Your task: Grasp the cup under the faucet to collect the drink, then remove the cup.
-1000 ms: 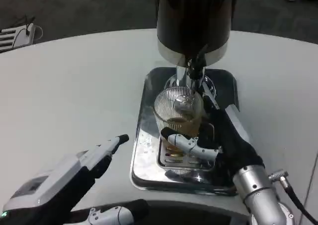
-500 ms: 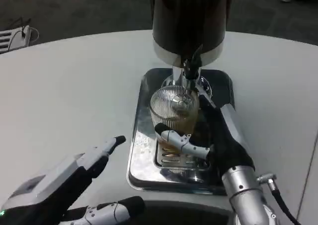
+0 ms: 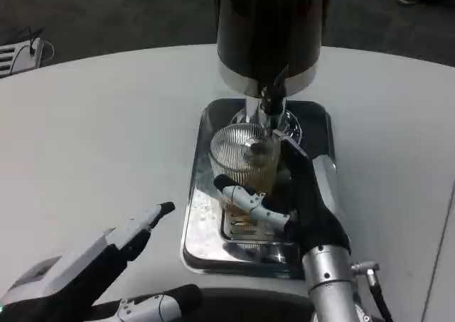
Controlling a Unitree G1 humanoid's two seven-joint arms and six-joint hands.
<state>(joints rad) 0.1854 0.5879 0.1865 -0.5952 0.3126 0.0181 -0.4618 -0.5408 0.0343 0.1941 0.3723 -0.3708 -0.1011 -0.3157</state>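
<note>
White bench (image 3: 106, 123) carries the steel tray (image 3: 197, 215). Dark dispenser (image 3: 269, 30) stands at the tray's far end, faucet (image 3: 271, 94) right above the cup (image 3: 240, 158). Ribbed glass cup sits on the tray grate, amber drink inside. My right hand (image 3: 284, 201) is wrapped around the cup, gripping it. My left hand (image 3: 106, 258) hangs near the bench's front edge, fingers apart, holding nothing.

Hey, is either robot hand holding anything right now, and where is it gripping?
The right robot hand grips the ribbed glass cup around its lower side, under the faucet. The left robot hand holds nothing.
</note>
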